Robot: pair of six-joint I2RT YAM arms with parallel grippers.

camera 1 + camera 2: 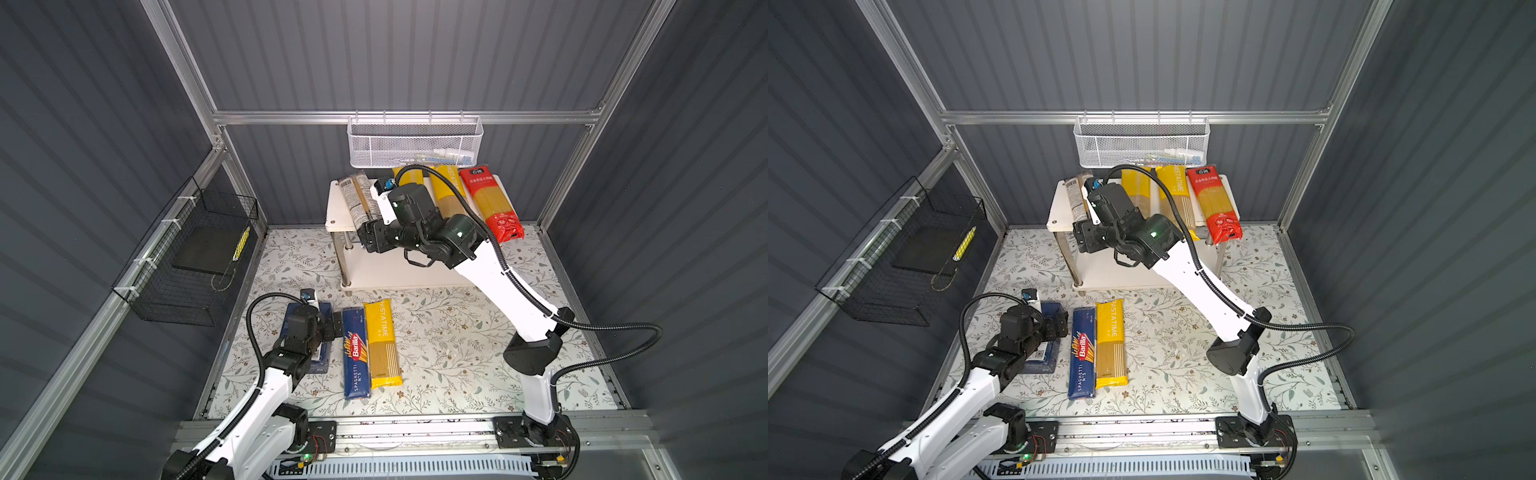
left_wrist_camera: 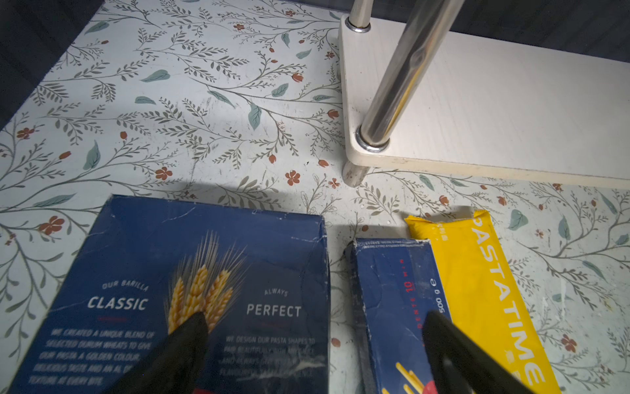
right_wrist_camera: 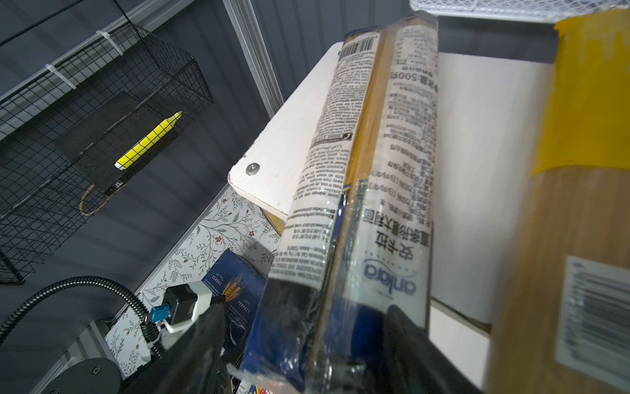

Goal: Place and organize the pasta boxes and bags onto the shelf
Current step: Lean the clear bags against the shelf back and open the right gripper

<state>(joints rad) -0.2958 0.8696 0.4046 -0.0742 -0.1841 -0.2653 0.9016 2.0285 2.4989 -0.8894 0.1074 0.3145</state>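
Observation:
The shelf holds two yellow bags, a red bag and, at its left, the clear bag with dark blue ends, whose near end overhangs the front edge. My right gripper is open around that near end, with a gap showing beside one finger. On the table lie the wide blue box, the narrow spaghetti box and a yellow bag. My left gripper hovers open, one fingertip over each box, holding nothing.
A white mesh basket hangs just above the shelf's back. A black wire basket with a yellow marker is on the left wall. The shelf's lower board and chrome leg stand just beyond the boxes.

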